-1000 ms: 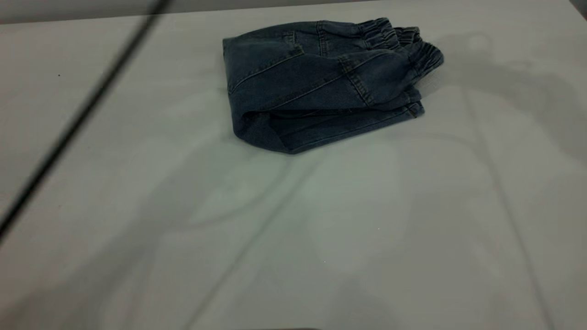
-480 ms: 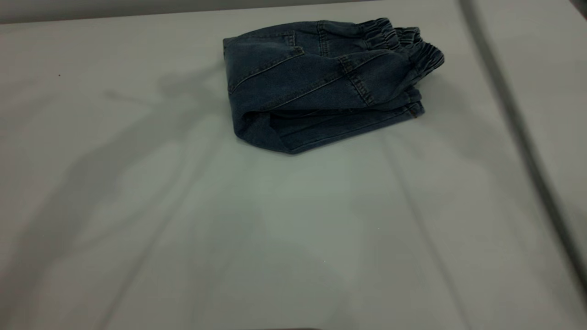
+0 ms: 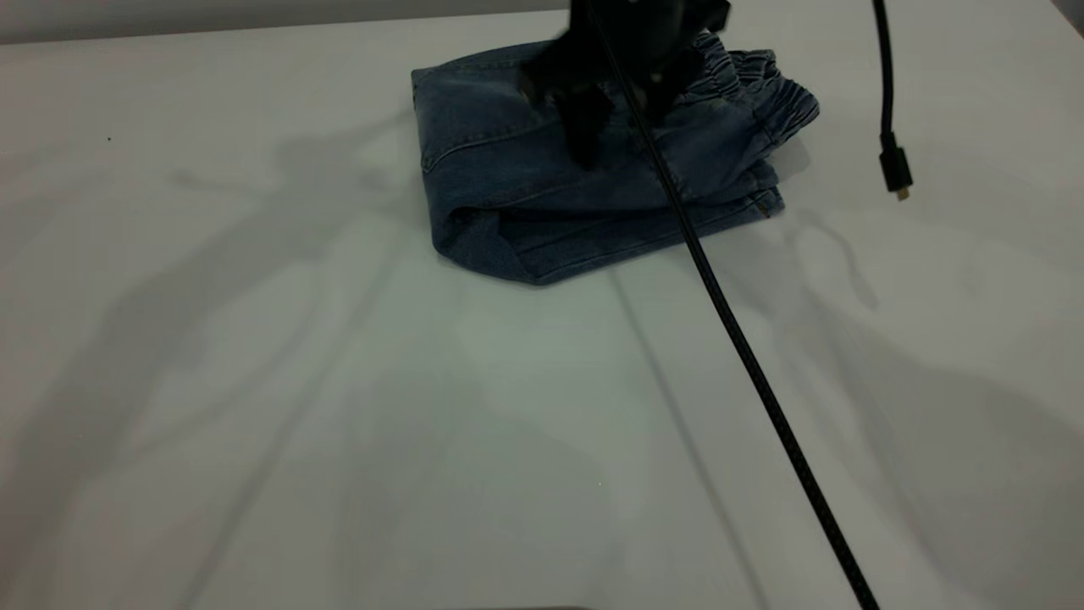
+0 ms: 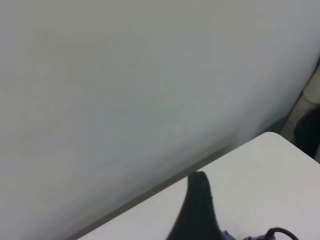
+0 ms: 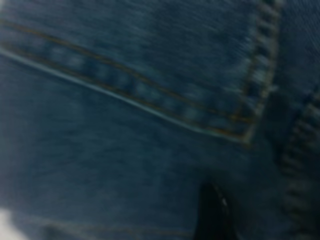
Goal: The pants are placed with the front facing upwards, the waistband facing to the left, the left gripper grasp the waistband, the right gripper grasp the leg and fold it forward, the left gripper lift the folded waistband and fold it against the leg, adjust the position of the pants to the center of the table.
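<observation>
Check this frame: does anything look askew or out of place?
The folded blue denim pants lie askew near the white table's far edge, not centred. A loose black cable plug dangles unconnected at right.

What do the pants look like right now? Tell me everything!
The pants are small blue denim, folded into a thick bundle lying at the far middle of the white table. The ruched waistband sits on top at the exterior view's right end, the rounded fold at the left. Stitched seams cross the top layer. A black gripper is down over the top of them, and its braided cable runs across their front edge.
</observation>
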Robot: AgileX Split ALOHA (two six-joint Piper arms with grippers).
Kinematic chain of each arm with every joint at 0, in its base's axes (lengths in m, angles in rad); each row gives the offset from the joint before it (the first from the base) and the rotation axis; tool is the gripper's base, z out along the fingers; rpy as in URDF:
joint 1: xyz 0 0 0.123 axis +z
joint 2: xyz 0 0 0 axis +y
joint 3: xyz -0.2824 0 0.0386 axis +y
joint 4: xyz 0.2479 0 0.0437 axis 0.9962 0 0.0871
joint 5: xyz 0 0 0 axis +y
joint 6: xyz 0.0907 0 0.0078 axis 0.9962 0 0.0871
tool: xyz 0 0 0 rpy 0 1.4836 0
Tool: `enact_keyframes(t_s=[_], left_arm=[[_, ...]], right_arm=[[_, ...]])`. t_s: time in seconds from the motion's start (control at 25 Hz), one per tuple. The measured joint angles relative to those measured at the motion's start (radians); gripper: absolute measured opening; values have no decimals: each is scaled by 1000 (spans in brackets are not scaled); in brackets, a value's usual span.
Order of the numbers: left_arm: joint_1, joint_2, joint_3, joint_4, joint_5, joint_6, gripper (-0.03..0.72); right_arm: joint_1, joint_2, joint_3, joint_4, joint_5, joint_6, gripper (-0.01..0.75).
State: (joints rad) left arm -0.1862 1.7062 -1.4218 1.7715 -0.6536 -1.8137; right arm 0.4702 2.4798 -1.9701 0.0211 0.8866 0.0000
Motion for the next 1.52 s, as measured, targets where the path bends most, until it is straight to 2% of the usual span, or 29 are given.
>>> enact_keyframes(t_s=[0.16,0.32,0.56,0.68,0.76,0.92,1.08,1.24,1.52], left_arm=[[0,0,1,0,-11,0,536],[0,0,1,0,-14,0,536],[0,0,1,0,-32,0,536],[0,0,1,0,-34,0,536],[0,0,1,0,-37,0,536],[0,-1,1,0,-51,-1,536],[10,-38,7,0,-91,-1,536],[55,-116,7,0,-173,-1,536],[152,-270,7,0,-232,0,536]], right_arm=[[-3,33,-1,-83,6,110,386],[-3,41,-6,-59,61,176,386],[-8,41,-9,171,154,229,386],[13,48,-9,310,145,229,386],[40,51,-9,340,129,209,383],[78,39,-9,308,156,179,367],[80,-51,-21,202,277,172,338],[80,-196,-64,98,325,151,315],[80,-473,-68,65,350,99,310]])
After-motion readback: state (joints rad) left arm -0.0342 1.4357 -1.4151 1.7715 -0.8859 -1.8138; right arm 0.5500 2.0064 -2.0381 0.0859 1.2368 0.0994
